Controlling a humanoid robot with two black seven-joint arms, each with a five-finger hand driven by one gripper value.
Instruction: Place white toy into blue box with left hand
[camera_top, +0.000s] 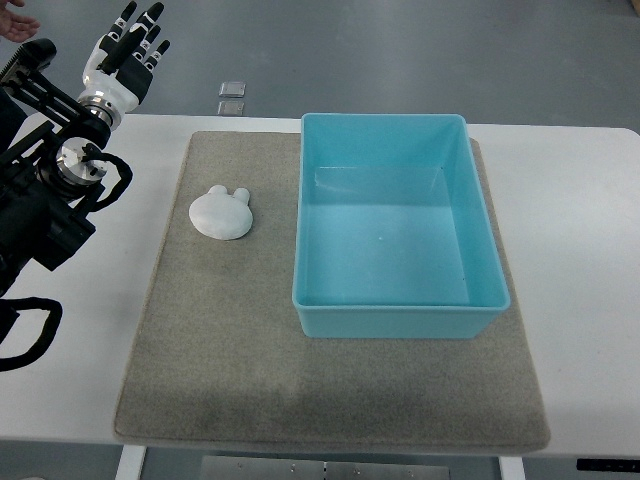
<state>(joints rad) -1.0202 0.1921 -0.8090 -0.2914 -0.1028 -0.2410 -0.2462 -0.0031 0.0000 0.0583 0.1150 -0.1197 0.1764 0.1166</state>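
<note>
A: Left hand (128, 55)?
B: Upper left, raised past the table's (580, 260) far edge. Fingers (150, 22) extended straight, slightly spread, nothing in them. Arm enters from the left edge.
A: White toy (221, 212)?
B: Flat on the grey mat (230, 350), left part, just beside the blue box (400, 325) but not touching. Well apart from the hand.
A: Box?
B: On the mat's right side, open top.

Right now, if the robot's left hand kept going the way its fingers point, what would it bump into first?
Probably nothing: the left hand points up past the table's far edge, away from the white toy; height is unclear.
</note>
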